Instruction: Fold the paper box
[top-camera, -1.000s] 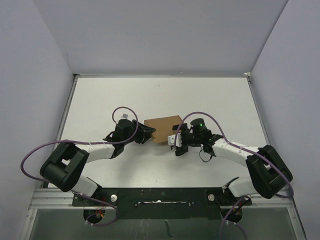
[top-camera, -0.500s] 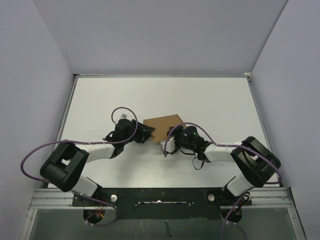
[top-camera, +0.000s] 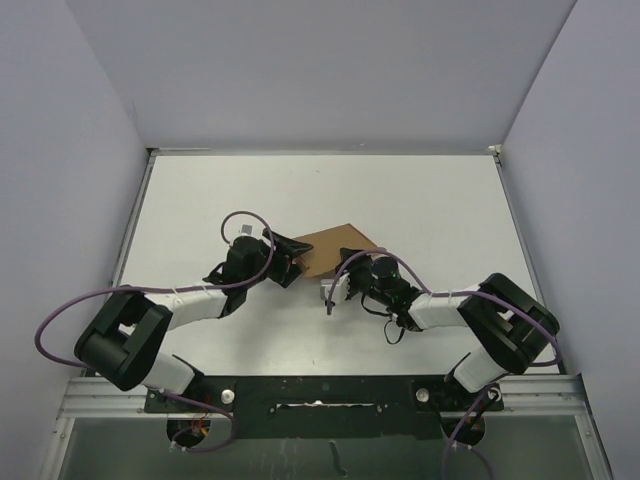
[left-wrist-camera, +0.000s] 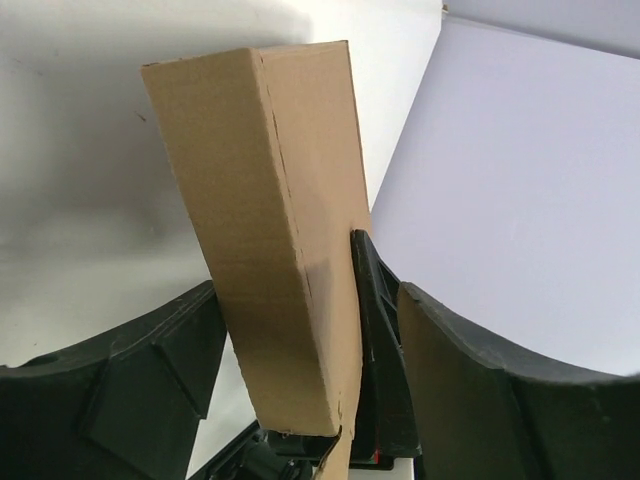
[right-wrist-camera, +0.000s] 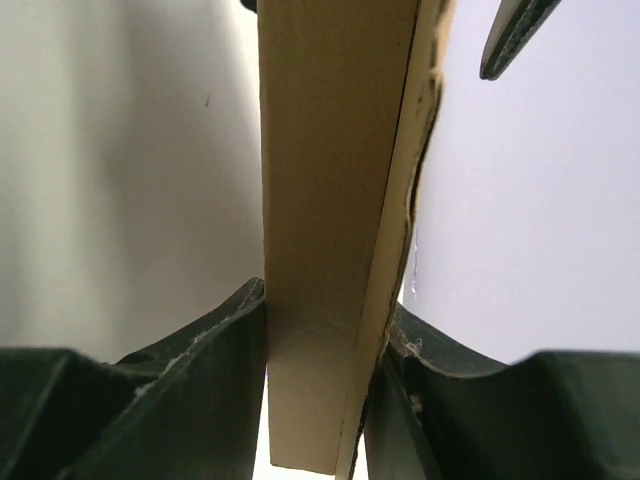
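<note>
Top external: brown cardboard paper box (top-camera: 335, 248) sits tilted at frame centre over the white counter (top-camera: 440, 200), long axis roughly left–right. Left gripper (top-camera: 292, 262) at its left end, jaws apart, straddling it. Right gripper (top-camera: 345, 278) at its lower edge, clamped on it; probably carries the next fold.

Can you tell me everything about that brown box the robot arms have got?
The paper box is plain brown cardboard, folded into a box with thick sides, with sharp creases and one slightly ragged edge. It is tipped up at a slant over the middle of the table, between the two arms. The right gripper pinches it, a finger pressed on each side. The left gripper straddles its other end, jaws wider than the box.
</note>
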